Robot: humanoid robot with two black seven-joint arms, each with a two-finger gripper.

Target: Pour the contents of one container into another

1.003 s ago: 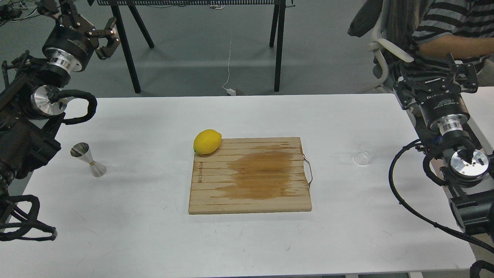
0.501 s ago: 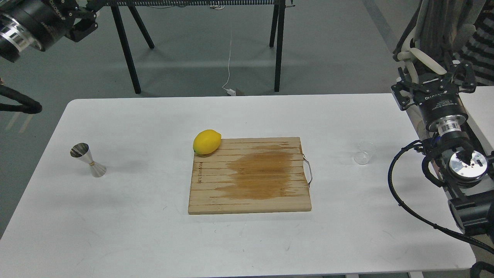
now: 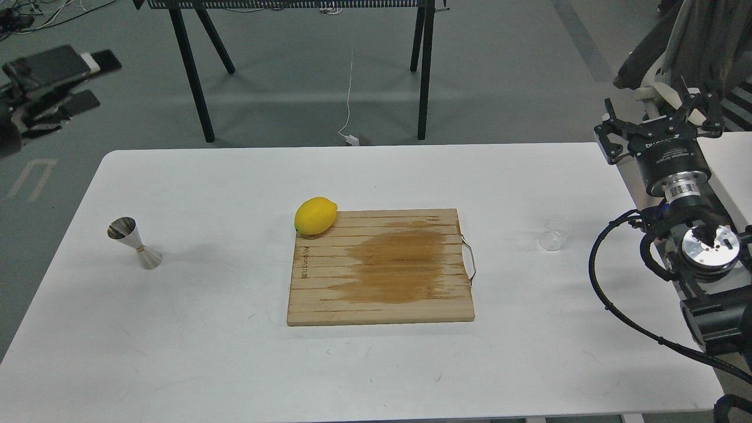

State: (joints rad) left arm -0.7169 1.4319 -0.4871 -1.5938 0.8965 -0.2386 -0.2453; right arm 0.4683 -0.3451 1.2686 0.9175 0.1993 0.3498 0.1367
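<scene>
The small clear cup (image 3: pixel 555 232) stands upright on the white table (image 3: pixel 235 364), right of the board, and I cannot tell what it holds. Far to the left stands the shiny steel jigger (image 3: pixel 134 243), hourglass-shaped and alone. My right gripper (image 3: pixel 658 114) hangs open past the table's back right corner, above and behind the cup and well apart from it. My left gripper (image 3: pixel 97 81) is off the table at the upper left, blurred, its two fingers spread, far from the jigger. Neither gripper holds anything.
A wooden cutting board (image 3: pixel 380 267) with a dark wet stain and a wire handle lies mid-table. A yellow lemon (image 3: pixel 316 215) rests at its back left corner. Black stand legs (image 3: pixel 191 70) rise behind the table. My right arm's cables (image 3: pixel 611 305) loop over the right edge.
My left arm has swung left, away from the table and the jigger. The right gripper has barely moved. The seated person at the top right has moved mostly out of view.
</scene>
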